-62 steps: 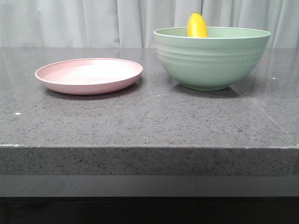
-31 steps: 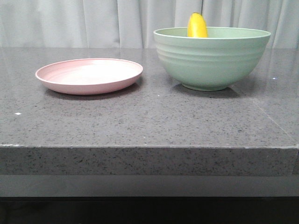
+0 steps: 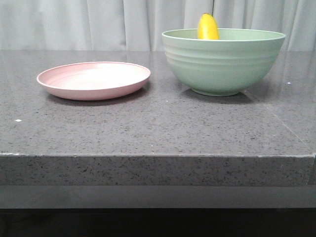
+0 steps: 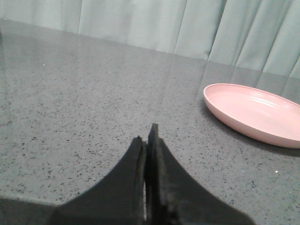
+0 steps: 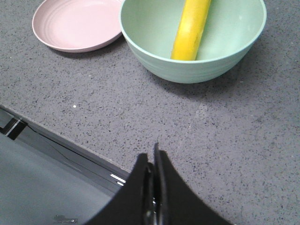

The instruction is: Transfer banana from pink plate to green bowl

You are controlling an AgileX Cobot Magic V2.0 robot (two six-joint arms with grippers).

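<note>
The banana [image 3: 208, 27] leans inside the green bowl [image 3: 223, 61] at the back right of the table, its end sticking above the rim. It also shows in the right wrist view [image 5: 190, 30], lying against the wall of the bowl [image 5: 234, 42]. The pink plate [image 3: 94, 79] sits empty to the left of the bowl; it shows in both wrist views [image 4: 255, 112] [image 5: 75, 23]. My left gripper [image 4: 146, 140] is shut and empty, low over the table away from the plate. My right gripper [image 5: 152, 157] is shut and empty near the table's front edge. Neither gripper shows in the front view.
The grey speckled table [image 3: 158, 123] ends in a thick front edge [image 3: 158, 170]. A pale curtain [image 3: 98, 22] hangs behind. The right wrist view shows the table's edge and the dark floor below [image 5: 47, 187].
</note>
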